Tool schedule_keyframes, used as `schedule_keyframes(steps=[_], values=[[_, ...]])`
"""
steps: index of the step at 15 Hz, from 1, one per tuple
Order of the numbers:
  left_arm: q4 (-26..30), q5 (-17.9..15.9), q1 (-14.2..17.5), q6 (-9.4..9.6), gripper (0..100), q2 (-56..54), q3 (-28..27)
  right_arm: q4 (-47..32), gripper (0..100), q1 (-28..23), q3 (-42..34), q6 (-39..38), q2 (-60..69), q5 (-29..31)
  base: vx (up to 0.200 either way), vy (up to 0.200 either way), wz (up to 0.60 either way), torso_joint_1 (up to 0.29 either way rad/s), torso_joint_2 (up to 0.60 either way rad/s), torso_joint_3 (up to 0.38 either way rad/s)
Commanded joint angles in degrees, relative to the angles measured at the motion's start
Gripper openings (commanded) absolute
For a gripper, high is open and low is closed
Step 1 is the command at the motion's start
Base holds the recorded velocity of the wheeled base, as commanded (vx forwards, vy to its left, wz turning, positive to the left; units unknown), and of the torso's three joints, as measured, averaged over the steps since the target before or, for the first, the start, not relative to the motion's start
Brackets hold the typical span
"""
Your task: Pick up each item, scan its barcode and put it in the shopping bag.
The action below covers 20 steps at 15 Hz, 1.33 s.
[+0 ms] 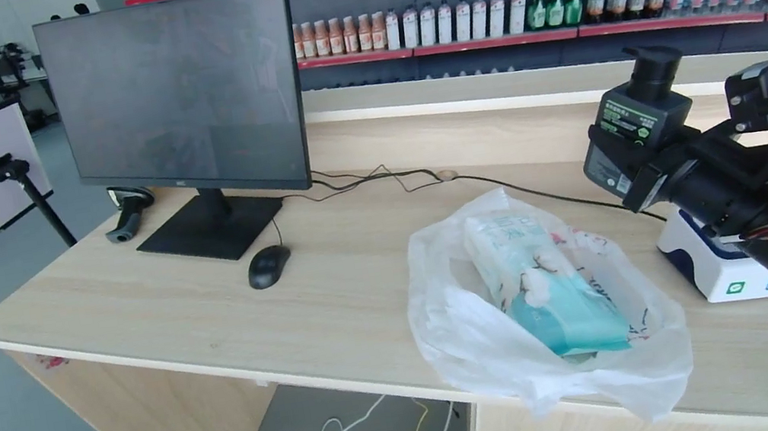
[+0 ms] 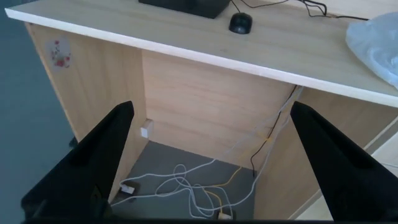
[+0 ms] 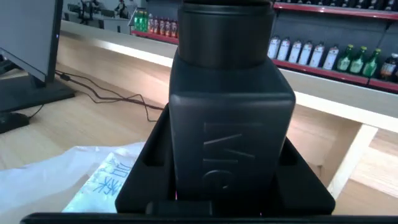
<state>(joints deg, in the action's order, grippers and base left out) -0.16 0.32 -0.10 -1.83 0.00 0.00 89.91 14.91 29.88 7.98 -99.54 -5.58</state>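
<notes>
One soft teal pack [image 1: 546,290] lies in our thin white plastic shopping bag [image 1: 462,342] (lower middle). Our right gripper [image 1: 642,167] pinches a black square bottle [image 1: 634,118], not bagged yet; our left gripper [image 2: 212,112] is spread wide, empty.

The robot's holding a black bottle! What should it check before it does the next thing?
1. Black bottle clamped in right end effector: ok.
2. Barcode facing the scanner: cannot tell.
3. Scanner close beside the bottle: ok.
4. Shopping bag on the table, teal pack inside: ok.
5. Left end effector open, low by the table's front, clear of the bag: ok.
</notes>
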Motion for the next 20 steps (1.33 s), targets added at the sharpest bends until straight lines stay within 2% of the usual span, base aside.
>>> schedule_keyframes(steps=[1,8,10,12,16,17,20], values=[[0.0,0.0,0.0,0.07,100,0.0,0.0,0.1,0,0.0,0.0,0.0,0.1,0.0,0.000,0.000,0.60,0.002,0.01,0.002],[0.0,0.0,0.0,-0.02,100,0.0,0.0,0.1,0,-0.1,-2.1,-1.3,1.1,0.0,0.000,0.000,0.00,0.000,0.00,0.000],[0.0,0.0,0.0,-0.11,100,0.0,0.0,0.1,0,1.8,-8.5,-11.1,5.6,1.1,0.000,0.000,0.00,0.000,0.00,0.000],[0.0,0.0,0.0,-0.02,100,0.0,0.0,0.1,0,1.9,-10.7,-17.9,6.4,2.6,0.000,0.000,0.00,0.000,0.00,0.000],[0.0,0.0,0.0,0.16,100,0.0,0.0,0.1,0,2.4,-13.0,-25.7,6.0,2.3,0.000,0.000,0.00,0.000,0.00,0.000],[0.0,0.0,0.0,0.16,100,0.0,0.0,0.1,0,2.4,-12.4,-29.9,5.6,3.0,0.000,0.000,0.00,0.000,0.00,0.000],[0.0,0.0,0.0,0.07,100,0.0,0.0,0.1,0,2.5,-12.4,-33.0,2.7,6.4,0.000,0.000,0.00,0.000,0.00,0.000]])
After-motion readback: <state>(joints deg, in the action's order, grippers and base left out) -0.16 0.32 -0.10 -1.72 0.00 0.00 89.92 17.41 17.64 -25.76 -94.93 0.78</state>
